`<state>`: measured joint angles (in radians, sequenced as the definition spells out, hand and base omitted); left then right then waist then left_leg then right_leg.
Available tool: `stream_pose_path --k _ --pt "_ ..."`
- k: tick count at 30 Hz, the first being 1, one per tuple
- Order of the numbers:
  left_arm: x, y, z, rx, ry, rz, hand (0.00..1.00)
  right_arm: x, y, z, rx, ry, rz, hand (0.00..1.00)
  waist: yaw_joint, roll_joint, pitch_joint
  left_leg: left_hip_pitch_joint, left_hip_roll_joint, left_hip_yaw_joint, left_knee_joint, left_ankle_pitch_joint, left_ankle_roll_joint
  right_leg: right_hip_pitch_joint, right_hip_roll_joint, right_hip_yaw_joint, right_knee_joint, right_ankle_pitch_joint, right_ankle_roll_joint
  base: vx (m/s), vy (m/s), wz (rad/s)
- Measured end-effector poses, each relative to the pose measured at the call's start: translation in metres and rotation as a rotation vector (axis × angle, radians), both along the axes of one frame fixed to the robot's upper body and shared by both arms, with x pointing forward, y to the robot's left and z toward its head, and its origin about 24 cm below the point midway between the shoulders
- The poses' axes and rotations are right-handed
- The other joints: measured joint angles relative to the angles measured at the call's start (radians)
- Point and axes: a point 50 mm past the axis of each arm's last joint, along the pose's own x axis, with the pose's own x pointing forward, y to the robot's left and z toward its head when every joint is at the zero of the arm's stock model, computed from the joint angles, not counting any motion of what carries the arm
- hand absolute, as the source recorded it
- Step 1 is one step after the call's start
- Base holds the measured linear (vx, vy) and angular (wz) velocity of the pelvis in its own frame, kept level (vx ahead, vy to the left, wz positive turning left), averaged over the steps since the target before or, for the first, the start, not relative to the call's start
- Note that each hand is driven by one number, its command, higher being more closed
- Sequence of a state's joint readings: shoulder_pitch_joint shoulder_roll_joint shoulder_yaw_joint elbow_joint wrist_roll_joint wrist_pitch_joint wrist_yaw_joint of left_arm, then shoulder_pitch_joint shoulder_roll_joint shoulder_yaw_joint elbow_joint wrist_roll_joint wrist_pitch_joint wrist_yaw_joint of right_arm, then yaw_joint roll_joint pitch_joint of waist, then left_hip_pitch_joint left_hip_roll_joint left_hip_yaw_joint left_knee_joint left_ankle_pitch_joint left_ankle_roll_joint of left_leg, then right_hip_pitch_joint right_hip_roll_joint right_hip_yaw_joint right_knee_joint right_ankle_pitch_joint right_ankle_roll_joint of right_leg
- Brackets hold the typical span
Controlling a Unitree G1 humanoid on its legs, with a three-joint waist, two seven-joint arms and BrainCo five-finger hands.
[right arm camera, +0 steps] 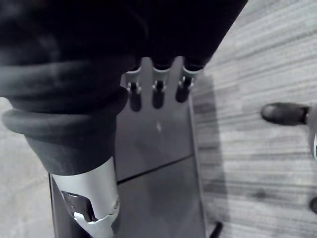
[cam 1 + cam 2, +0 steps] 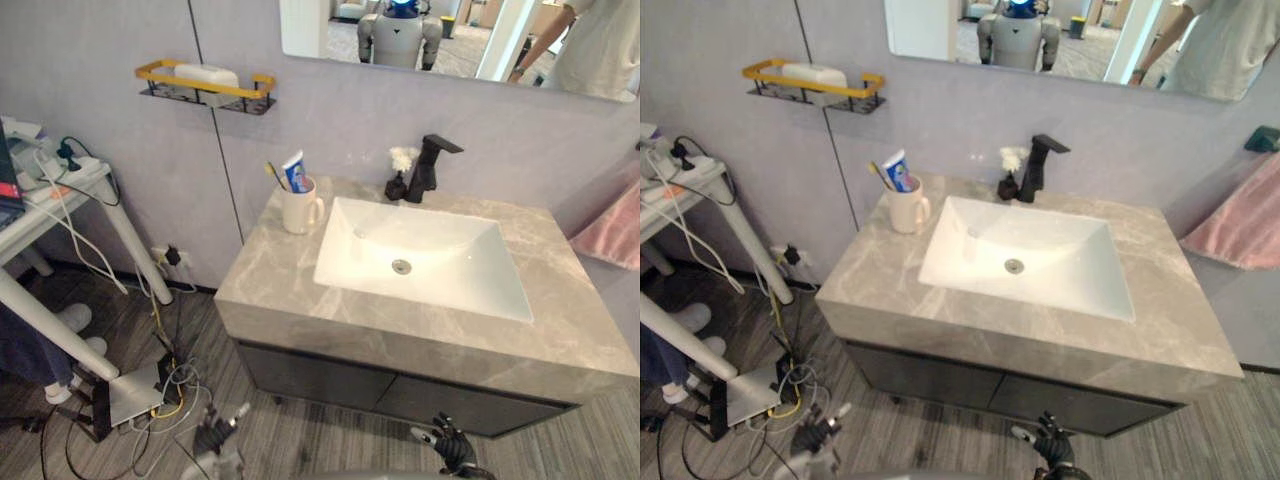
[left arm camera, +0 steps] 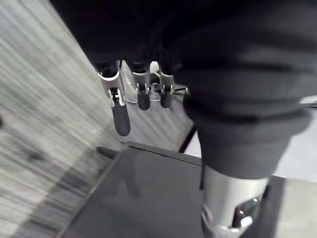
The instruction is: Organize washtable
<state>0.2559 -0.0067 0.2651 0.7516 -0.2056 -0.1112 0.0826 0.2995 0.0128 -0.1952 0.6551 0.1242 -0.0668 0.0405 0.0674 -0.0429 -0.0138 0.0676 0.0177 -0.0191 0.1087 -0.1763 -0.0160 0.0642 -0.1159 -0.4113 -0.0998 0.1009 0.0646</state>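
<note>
Washtable (image 2: 265,290) is before you, and its grey marble top is nearly bare. A white cup (image 2: 299,212) with a toothbrush (image 2: 272,174) and a toothpaste tube (image 2: 295,172) stands at 10 o'clock of the white basin (image 2: 450,275). A black faucet (image 2: 428,165) is at 12 o'clock, with a small dark bottle (image 2: 396,187) just beside it.

Your left hand (image 3: 121,116) and right hand (image 1: 156,96) hang low before the dark cabinet front (image 2: 320,375), fingers straight and relaxed, holding nothing.

The main risk, I think, is the cup. It is tall and loaded at the top, so a sideways brush of the fingers could tip it into the basin or over the table's edge. The bottle could fall the same way.

Around the table you have a yellow-railed wall shelf (image 2: 205,92) at 10 o'clock, a mirror (image 2: 330,25) above and a pink towel (image 2: 615,230) at 3 o'clock. At 8 o'clock are a side table (image 2: 60,195) and floor cables (image 2: 160,400), with a person's legs (image 2: 30,350) close by.
</note>
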Motion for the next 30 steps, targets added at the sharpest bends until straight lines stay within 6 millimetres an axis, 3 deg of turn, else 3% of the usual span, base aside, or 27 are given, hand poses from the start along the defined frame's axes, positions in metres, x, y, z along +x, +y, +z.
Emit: stream_pose_path --k 5,16,25,27,28,29,30 --pt "-0.010 -0.009 -0.010 -0.021 0.085 -0.083 0.00 -0.007 0.001 -0.007 0.003 0.050 -0.018 0.00 -0.001 0.002 0.001 0.009 0.002 0.006 -0.009 0.002 -0.002 0.000 0.004 0.009 -0.004 0.000 0.000 0.00 0.011 -0.05" --pt "-0.007 -0.014 -0.015 -0.043 0.111 -0.134 0.00 -0.014 0.004 -0.016 0.023 0.111 -0.030 0.00 -0.003 0.012 0.019 0.034 0.002 0.020 -0.040 0.006 -0.006 -0.002 0.007 0.033 -0.004 0.000 0.000 0.00 0.016 -0.06" --pt "0.008 -0.015 -0.012 -0.025 0.082 -0.189 0.00 0.008 0.011 -0.013 0.021 0.070 0.038 0.00 0.002 -0.002 0.073 -0.004 0.000 0.020 0.004 -0.006 0.004 -0.025 0.003 0.034 0.005 -0.003 0.004 0.00 0.002 0.00" --pt "0.011 -0.017 -0.010 -0.025 0.068 -0.200 0.00 0.018 0.016 -0.010 0.021 0.048 0.072 0.00 0.001 0.011 0.100 -0.028 0.000 0.014 0.049 -0.031 0.011 -0.072 -0.018 0.031 0.123 -0.062 0.013 -0.02 0.047 0.17" --pt "0.015 -0.022 -0.009 -0.027 0.057 -0.224 0.00 0.022 0.018 -0.009 0.022 0.036 0.088 0.00 0.001 0.013 0.116 -0.037 -0.008 -0.008 0.077 -0.043 0.021 -0.113 -0.052 0.031 0.253 -0.126 0.017 -0.01 0.071 0.52" --pt "0.019 -0.020 -0.007 -0.015 0.040 -0.234 0.00 0.024 0.017 -0.008 0.017 0.031 0.098 0.00 0.005 -0.002 0.127 -0.041 -0.035 -0.047 0.100 -0.053 0.027 -0.167 -0.088 0.062 0.410 -0.195 0.001 0.00 0.068 0.69" --pt "0.020 -0.018 -0.007 -0.008 0.038 -0.237 0.00 0.025 0.019 -0.008 0.020 0.026 0.100 0.00 0.001 -0.001 0.131 -0.050 -0.047 -0.071 0.117 -0.059 0.034 -0.193 -0.103 0.101 0.483 -0.218 -0.003 0.02 0.042 1.07"
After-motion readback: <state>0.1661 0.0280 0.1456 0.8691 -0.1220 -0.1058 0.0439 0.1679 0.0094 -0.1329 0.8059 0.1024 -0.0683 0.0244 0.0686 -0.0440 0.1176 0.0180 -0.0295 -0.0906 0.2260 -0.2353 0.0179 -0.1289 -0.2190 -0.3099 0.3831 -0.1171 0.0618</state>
